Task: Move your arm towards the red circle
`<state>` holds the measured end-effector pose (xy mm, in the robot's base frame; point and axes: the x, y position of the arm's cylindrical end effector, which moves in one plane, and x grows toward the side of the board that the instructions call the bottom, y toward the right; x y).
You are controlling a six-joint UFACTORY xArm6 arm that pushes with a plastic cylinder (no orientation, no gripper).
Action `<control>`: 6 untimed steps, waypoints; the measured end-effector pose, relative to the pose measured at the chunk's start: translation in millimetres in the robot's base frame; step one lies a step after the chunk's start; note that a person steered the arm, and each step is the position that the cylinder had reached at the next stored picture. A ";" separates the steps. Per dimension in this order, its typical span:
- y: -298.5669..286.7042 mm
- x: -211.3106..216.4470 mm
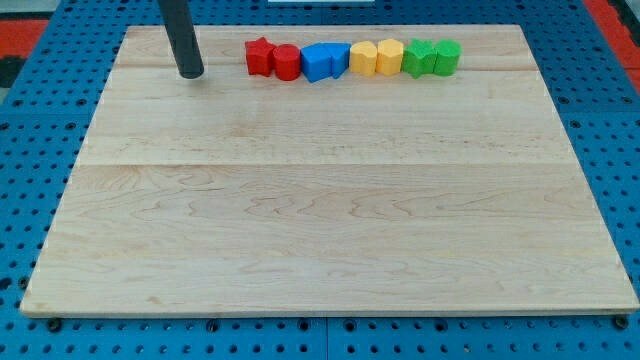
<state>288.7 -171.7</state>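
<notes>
The red circle (287, 63) stands in a row of blocks near the view's top, second from the left. A red star-like block (260, 57) touches its left side. To its right come two blue blocks (325, 61), two yellow blocks (377, 57) and two green blocks (432, 57). My tip (191, 74) rests on the wooden board (320, 200) near the top left, well to the left of the red star block and apart from all blocks.
The board lies on a blue pegboard surface (30, 150) that surrounds it on all sides. A red patch (25, 25) shows at the view's top left corner.
</notes>
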 end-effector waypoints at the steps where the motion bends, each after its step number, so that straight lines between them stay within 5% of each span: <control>1: 0.0 -0.4; 3: 1.2 -63.8; 6: 58.5 -78.2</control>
